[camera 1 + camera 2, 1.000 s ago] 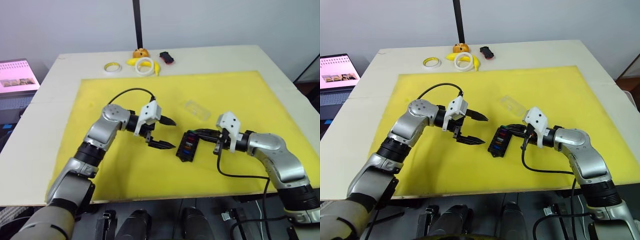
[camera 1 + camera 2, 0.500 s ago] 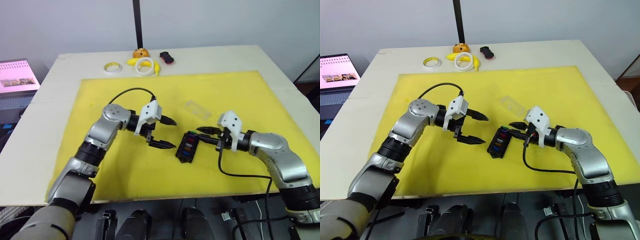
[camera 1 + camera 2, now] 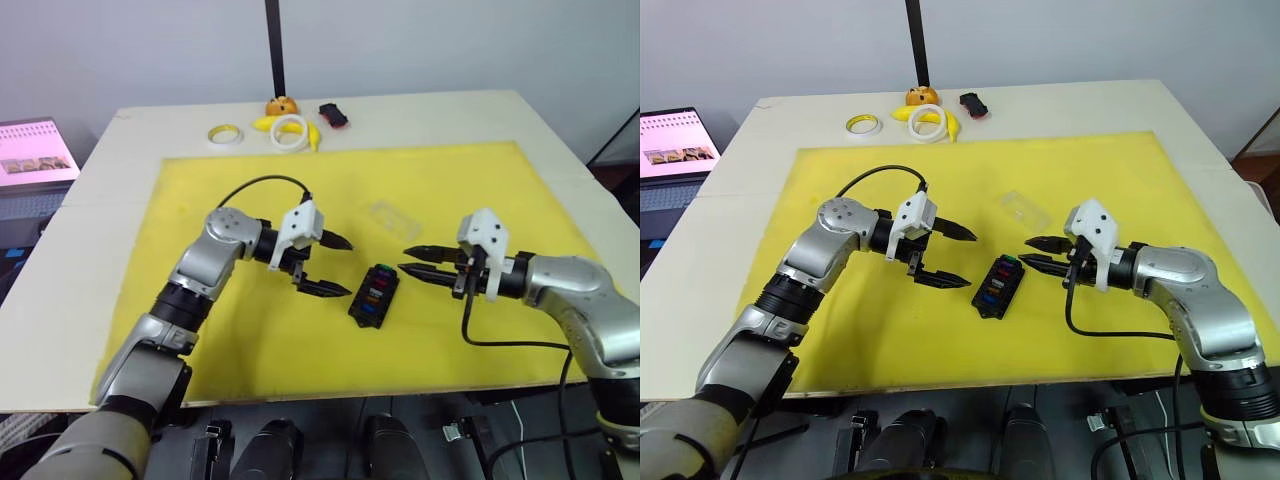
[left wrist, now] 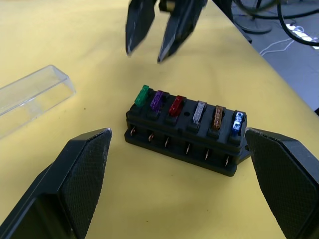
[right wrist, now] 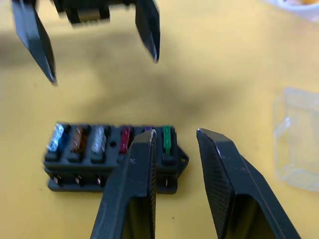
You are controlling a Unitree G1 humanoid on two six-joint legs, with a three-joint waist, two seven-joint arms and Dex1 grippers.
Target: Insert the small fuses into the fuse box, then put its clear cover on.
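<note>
A: Fuses [image 4: 188, 110], six in a row, green through blue, sit in the fuse box [image 3: 374, 295] mid-mat, seemingly all seated.

B: And the right gripper [image 3: 421, 263]?

A: It has backed off the box since a moment ago, empty, jaws slightly apart. The left gripper [image 3: 333, 265] hovers just beside, jaws wide.

B: So insertion looks finished; the clear cover [image 3: 394, 216] lies nearby, still off.

Silver arms, white wrist housings, black cables.

Black fuse box [image 4: 187, 137] lies flat, six small fuses [image 4: 189, 109] seated; clear cover [image 4: 31, 97] lies beside it
</note>
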